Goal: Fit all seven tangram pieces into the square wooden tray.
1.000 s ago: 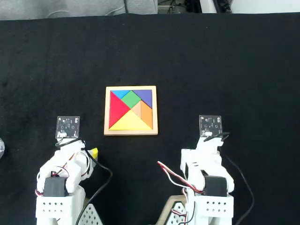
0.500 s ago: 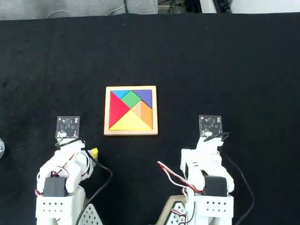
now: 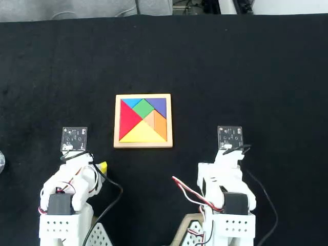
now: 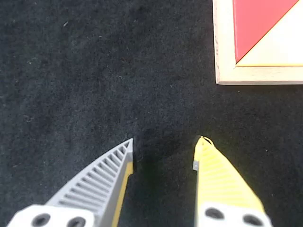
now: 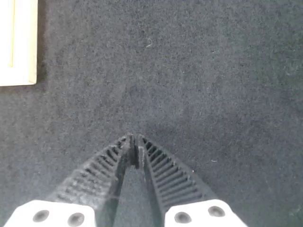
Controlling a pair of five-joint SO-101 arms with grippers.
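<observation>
The square wooden tray (image 3: pixel 117 122) lies mid-table with the coloured tangram pieces (image 3: pixel 142 120) filling it: red, yellow, blue, green, purple and orange shapes packed flat. Both arms rest folded at the near edge, well short of the tray. My left gripper (image 4: pixel 164 143) is open over bare black cloth, one grey finger and one yellow finger apart, with the tray's corner (image 4: pixel 226 75) farther off showing the red piece (image 4: pixel 253 23) and yellow piece (image 4: pixel 279 49). My right gripper (image 5: pixel 134 140) is shut with nothing in it, and the tray's edge (image 5: pixel 21 71) lies off to one side.
Black cloth (image 3: pixel 246 77) covers the whole table. The left arm's base (image 3: pixel 61 215) and the right arm's base (image 3: pixel 228 215) sit at the near edge with cables (image 3: pixel 189 192) between them. A grey surface (image 3: pixel 77 7) runs along the far edge.
</observation>
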